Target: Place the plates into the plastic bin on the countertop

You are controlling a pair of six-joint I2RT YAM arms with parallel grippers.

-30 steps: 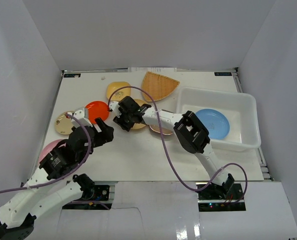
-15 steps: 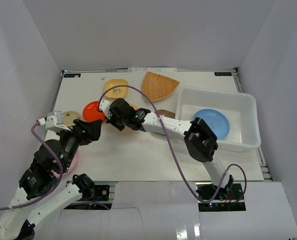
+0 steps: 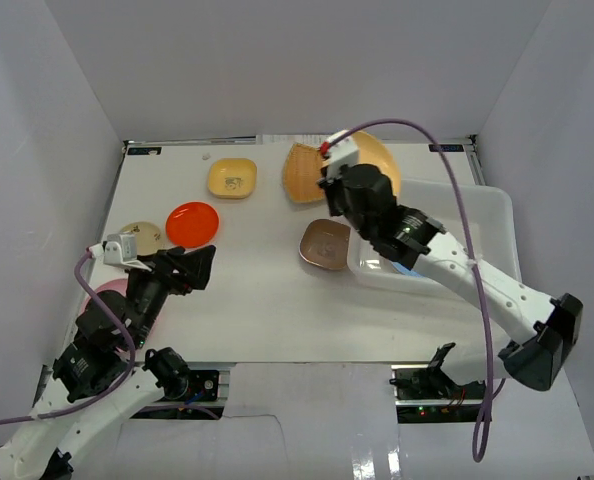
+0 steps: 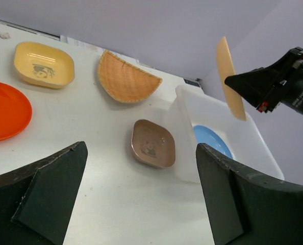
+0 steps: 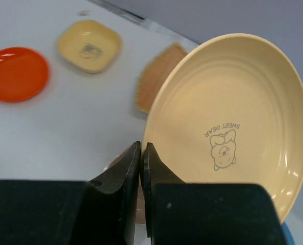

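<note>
Right claw (image 5: 141,149) is clamped shut on the rim of the yellow-orange plate (image 5: 228,122), pinching it at the lower edge so the dish stands up on its side, cartoon face toward the wrist camera. It is held high off the bench (image 3: 277,300), touching nothing else.

Here is what matters: the bin (image 3: 505,232) sits to the right of that plate and below it. From the left wrist view the plate shows edge-on, hanging by the bin's far-left end, roughly above the blue plate (image 4: 212,144) already lying flat inside. From above, the bin's long side runs left to right across the bench, so there looks to be room beside the blue one. My read is that the move needs a carry a little further right, a tilt to flat, then a lowering before letting go.

The right arm is plainly the nearer one. Left claw (image 3: 189,266) hangs wide apart and empty, well away on the far-left side.

Waiting on the bench: the orange-red plate (image 3: 192,222), the yellow square dish (image 3: 231,178), the woven fan plate (image 3: 299,178) and the brown dish (image 3: 326,244), which sits just beside the bin's left wall.
</note>
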